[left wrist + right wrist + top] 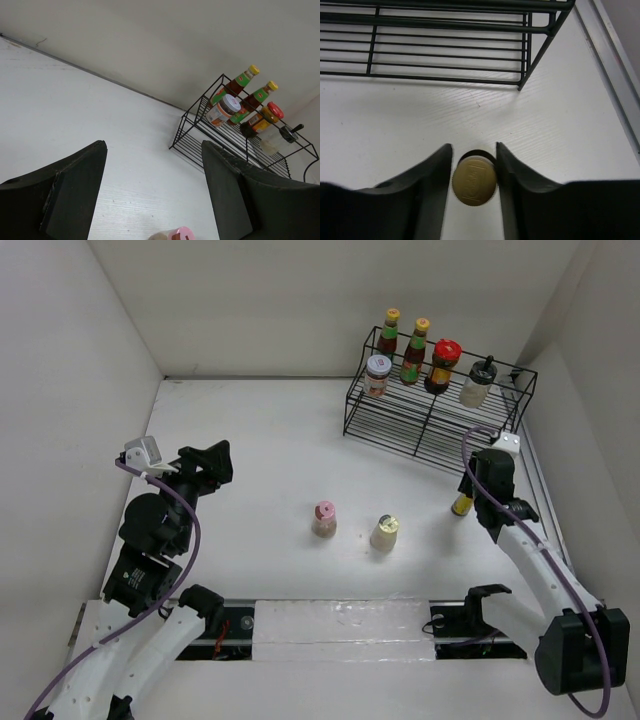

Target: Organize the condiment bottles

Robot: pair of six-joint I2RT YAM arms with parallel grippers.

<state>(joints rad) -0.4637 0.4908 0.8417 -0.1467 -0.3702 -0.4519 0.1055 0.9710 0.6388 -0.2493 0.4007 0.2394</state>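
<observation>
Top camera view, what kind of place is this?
Probably a robot test cell, not a kitchen: plain white walls box in a white table, the left arm and right arm are bolted to its near edge, and a black wire rack holds condiment bottles.

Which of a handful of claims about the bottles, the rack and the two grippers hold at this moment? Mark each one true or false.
1. Both yellow-capped sauce bottles stand on the black wire rack. True.
2. The pink-capped shaker lies on its side. False: it stands upright on the table, beside the cream-capped shaker.
3. The right gripper has a finger on each side of the small yellow-brown bottle. True.
4. The left gripper holds the red-lidded jar. False: its jaws are open and hold nothing, and the jar stands on the rack.
5. The white-lidded jar stands on the table. False: it is on the rack's upper tier.
</observation>
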